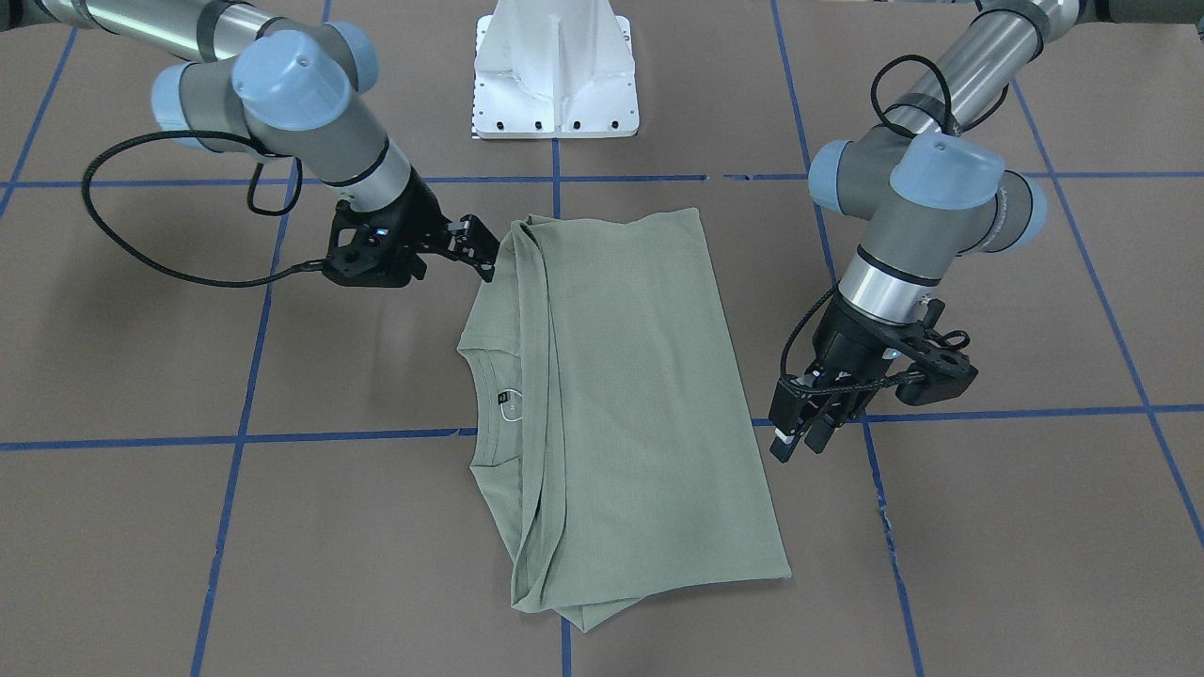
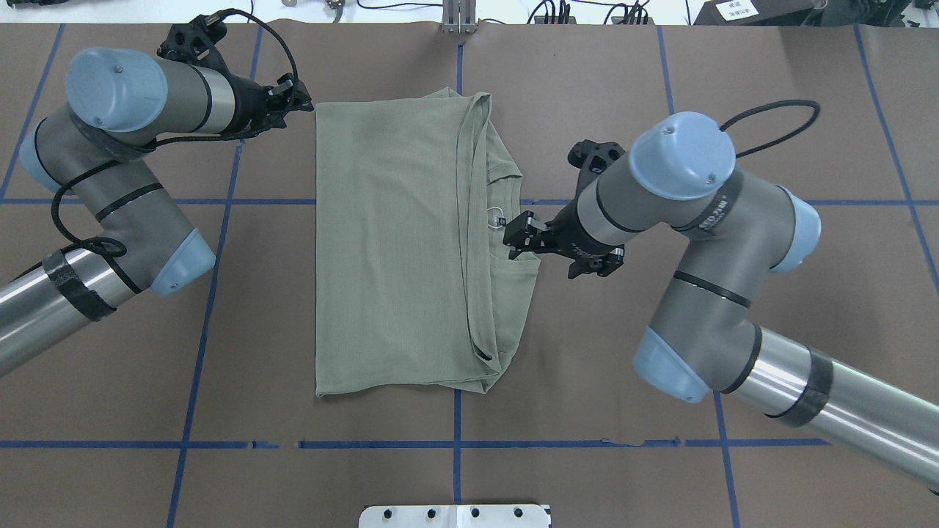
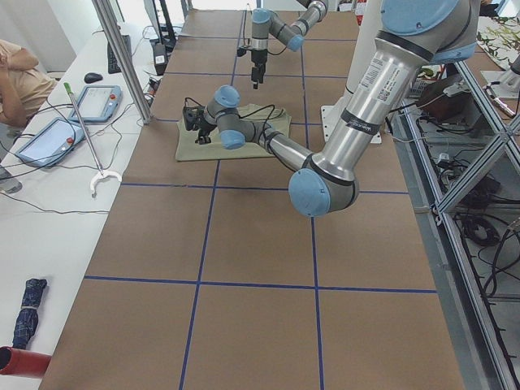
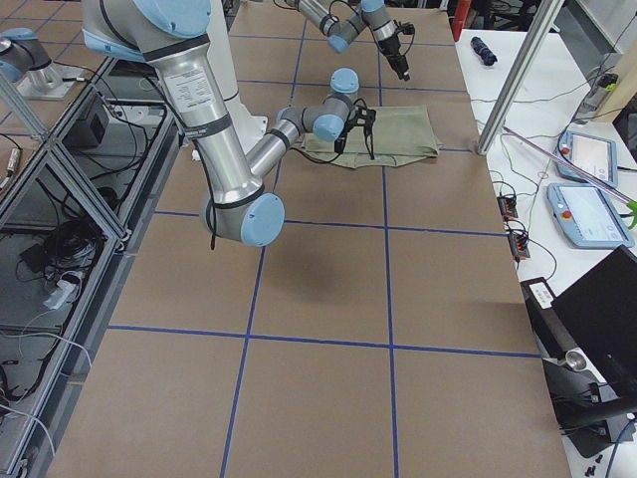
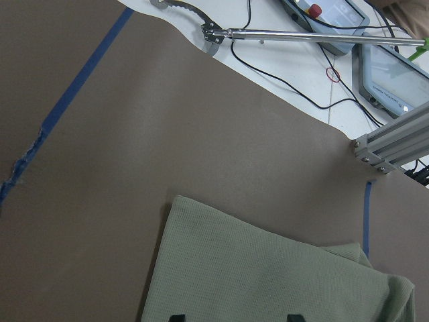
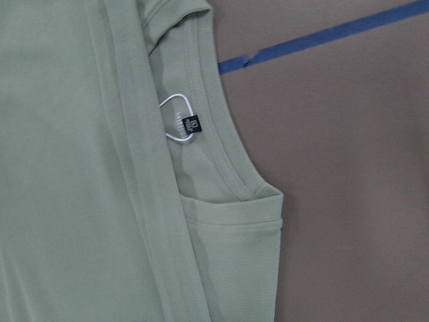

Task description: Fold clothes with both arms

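The crosswise fold looks done. The shirt (image 1: 640, 395) lies flat just beside the left gripper (image 1: 798, 444), whose jaws are apart and empty, and it reaches the tips of the right gripper (image 1: 486, 252), which also looks open. The next step is probably a lengthwise fold, and each gripper must pinch every layer.

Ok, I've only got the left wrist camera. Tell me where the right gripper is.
Observer: The right gripper is at the shirt's edge on the right arm's side, just beside the neck opening.
Operator: Give me the fold state.
Observer: The shirt lies as a rough rectangle. A top layer covers most of it, and the neckline with its black label is exposed on the right arm's side.
Operator: Now place the left gripper from outside.
Observer: The left gripper is beside the shirt's far corner on the left arm's side, fingers pointing down.
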